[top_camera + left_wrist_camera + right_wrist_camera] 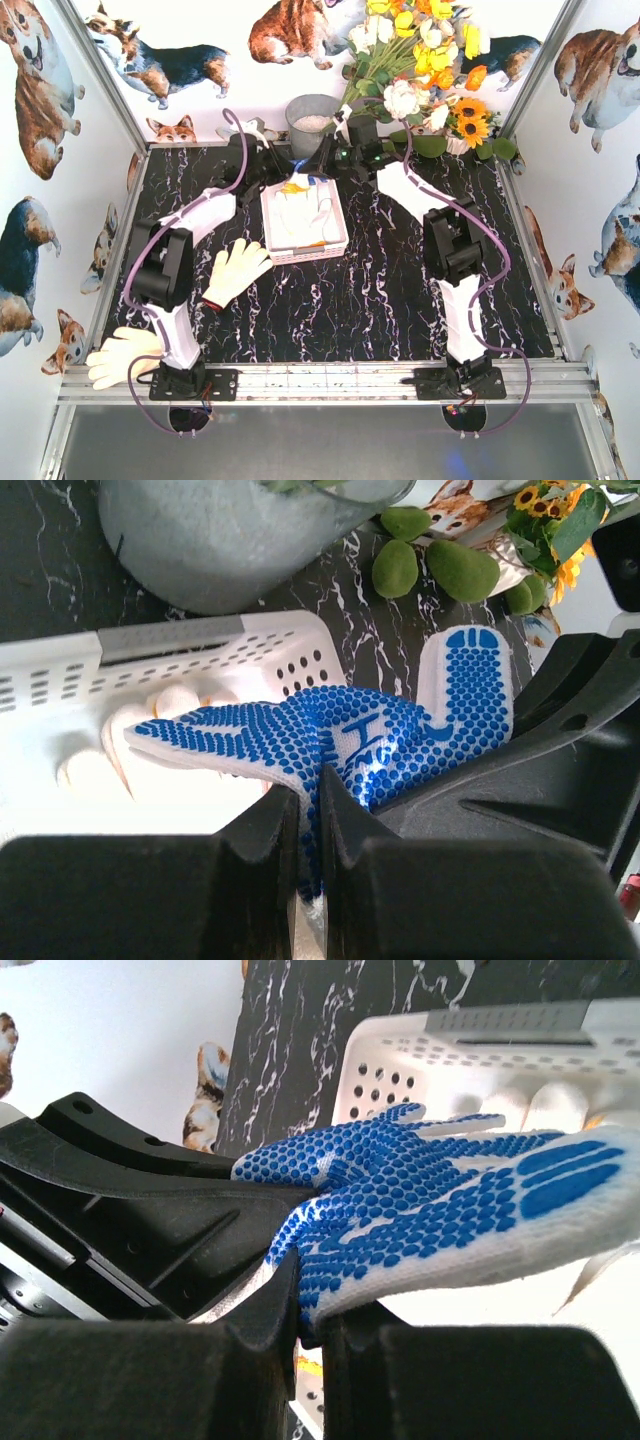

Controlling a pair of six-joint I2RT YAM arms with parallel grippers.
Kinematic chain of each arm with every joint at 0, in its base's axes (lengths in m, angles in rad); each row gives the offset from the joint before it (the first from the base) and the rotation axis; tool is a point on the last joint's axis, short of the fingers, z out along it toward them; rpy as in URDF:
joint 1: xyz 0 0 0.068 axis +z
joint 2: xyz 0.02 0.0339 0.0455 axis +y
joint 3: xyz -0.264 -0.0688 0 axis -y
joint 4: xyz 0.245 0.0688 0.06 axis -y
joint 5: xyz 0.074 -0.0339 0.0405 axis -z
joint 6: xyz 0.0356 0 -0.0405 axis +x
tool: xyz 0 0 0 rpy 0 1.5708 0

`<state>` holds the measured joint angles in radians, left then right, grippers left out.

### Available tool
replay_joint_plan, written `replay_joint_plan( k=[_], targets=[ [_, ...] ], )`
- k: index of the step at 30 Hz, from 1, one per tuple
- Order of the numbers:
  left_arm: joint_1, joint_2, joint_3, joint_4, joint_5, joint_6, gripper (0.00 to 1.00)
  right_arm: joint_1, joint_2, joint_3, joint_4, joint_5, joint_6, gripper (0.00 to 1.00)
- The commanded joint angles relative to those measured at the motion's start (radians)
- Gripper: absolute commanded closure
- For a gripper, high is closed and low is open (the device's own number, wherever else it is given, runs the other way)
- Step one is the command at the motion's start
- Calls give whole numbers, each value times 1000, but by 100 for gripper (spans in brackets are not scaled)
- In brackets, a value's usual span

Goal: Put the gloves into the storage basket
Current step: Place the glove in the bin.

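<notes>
Both grippers hold one blue-dotted glove [345, 735] over the far end of the white storage basket [338, 238]. My left gripper [310, 792] is shut on a fold of the glove. My right gripper [312, 1305] is shut on another edge of it [450, 1205]. In the top view the two grippers [283, 172] [330, 165] meet above the basket's far rim. White gloves with some yellow trim [300, 212] lie in the basket. One white glove [237, 270] lies on the table left of the basket. Another [122, 352] lies on the near-left rail.
A round grey bucket [312, 122] stands just behind the basket and also shows in the left wrist view [230, 540]. A flower bunch [425, 70] stands at the back right. Green stones [435, 568] lie near it. Printed walls close in the left, right and back.
</notes>
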<state>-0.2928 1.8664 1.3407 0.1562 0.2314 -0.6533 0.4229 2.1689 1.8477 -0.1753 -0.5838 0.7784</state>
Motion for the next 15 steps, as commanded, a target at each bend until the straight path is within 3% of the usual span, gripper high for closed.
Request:
replay_joint_plan(
  k=[1, 15],
  targets=[
    [10, 53, 68, 73, 51, 74, 100, -4, 44, 105, 20, 25, -89, 100],
    [32, 104, 63, 91, 72, 134, 100, -4, 138, 193, 4, 18, -176, 100]
  ],
)
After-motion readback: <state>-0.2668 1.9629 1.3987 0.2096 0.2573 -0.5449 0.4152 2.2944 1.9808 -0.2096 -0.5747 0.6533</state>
